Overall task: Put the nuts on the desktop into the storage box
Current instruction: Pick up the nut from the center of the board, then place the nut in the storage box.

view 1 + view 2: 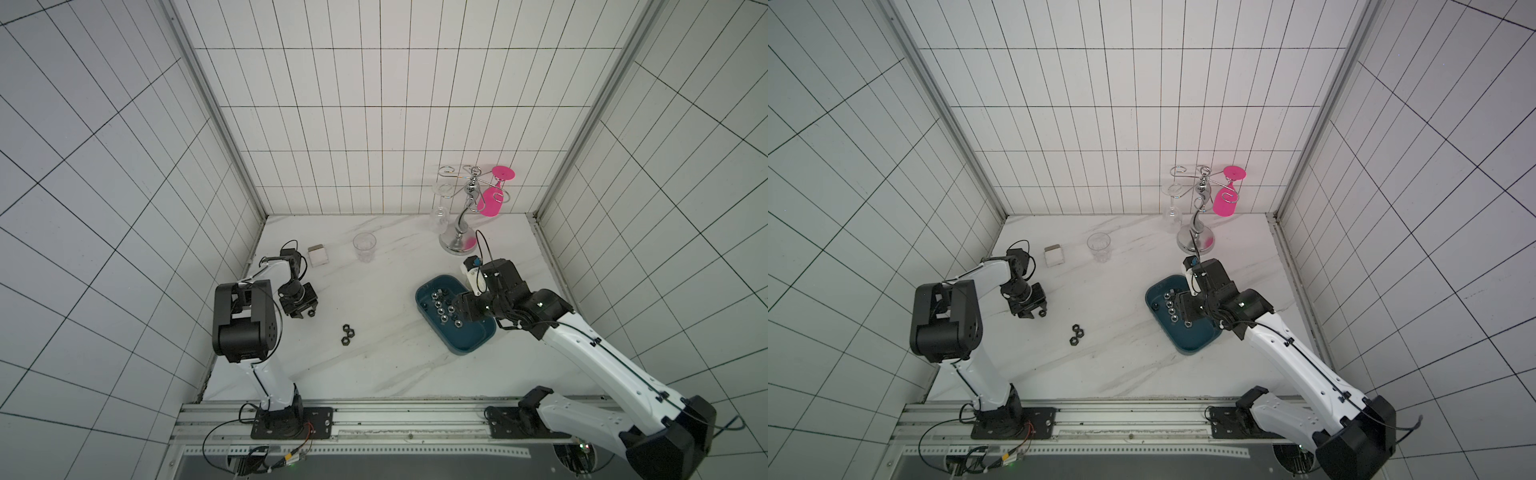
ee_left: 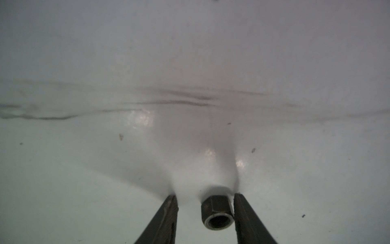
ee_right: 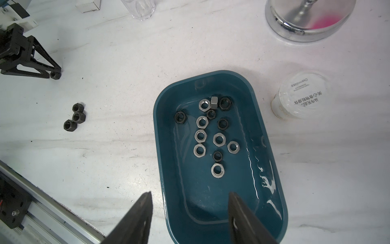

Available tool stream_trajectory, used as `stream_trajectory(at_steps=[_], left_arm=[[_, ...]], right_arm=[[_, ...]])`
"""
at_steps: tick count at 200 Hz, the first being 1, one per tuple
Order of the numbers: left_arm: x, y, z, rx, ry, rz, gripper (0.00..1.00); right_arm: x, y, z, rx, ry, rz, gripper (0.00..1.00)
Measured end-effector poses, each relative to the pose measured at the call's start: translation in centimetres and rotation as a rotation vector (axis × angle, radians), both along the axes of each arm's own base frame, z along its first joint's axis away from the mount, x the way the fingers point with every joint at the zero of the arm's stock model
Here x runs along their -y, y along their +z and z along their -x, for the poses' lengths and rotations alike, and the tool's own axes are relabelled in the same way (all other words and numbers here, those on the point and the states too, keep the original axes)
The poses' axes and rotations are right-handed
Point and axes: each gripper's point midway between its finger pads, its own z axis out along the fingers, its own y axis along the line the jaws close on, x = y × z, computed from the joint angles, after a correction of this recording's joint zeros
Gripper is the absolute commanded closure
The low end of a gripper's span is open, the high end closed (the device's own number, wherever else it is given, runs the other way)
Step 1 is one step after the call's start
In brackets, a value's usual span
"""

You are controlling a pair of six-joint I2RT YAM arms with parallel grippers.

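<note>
- Right gripper point(image 3: 190, 194), nearest the lens, hangs with jaws parted and empty over the box point(image 1: 471, 343), which sits on the table point(image 1: 374, 370) (about a dozen nuts point(image 3: 219, 139) already inside).
- Left gripper point(image 2: 204, 196) is down at the table, jaws apart around a black nut point(image 2: 217, 211) that leans on one finger only; closing off-centre could flick it away.
- Three loose nuts point(image 3: 76, 117) lie touching on the table between the arms, so grabbing one may knock and scatter its neighbours.
</note>
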Motion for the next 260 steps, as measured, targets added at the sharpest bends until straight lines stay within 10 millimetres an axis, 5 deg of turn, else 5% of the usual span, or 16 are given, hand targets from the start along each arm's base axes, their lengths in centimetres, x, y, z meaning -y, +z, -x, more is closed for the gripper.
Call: stream_trajectory(at_steps=[49, 109, 165, 194, 222, 241, 260], left_arm=[[0.4, 0.0, 0.3, -0.005, -0.008, 0.001, 0.59], [1.0, 0.0, 0.4, -0.008, -0.013, 0.003, 0.97], [3.0, 0.2, 0.5, -0.019, -0.067, 0.008, 1.0], [9.4, 3.9, -2.4, 0.066, -0.205, 0.037, 1.0], [20.4, 10.1, -7.2, 0.268, -0.386, 0.121, 1.0], [27.9, 13.1, -8.4, 0.351, -0.498, 0.185, 1.0], [34.2, 14.0, -8.5, 0.38, -0.587, 0.232, 1.0]], right_arm=[[0.4, -0.6, 0.3, -0.014, -0.004, 0.004, 0.41], [0.6, -0.5, 0.4, -0.012, -0.008, -0.005, 0.4], [0.9, 0.1, 0.6, 0.003, -0.015, -0.023, 0.4], [1.2, 1.5, 0.9, 0.04, -0.03, -0.059, 0.39], [2.0, 3.2, 1.0, 0.065, -0.067, -0.067, 0.38], [2.8, 4.6, 1.0, 0.097, -0.109, -0.076, 0.36], [3.9, 6.6, 1.3, 0.144, -0.158, -0.103, 0.36]])
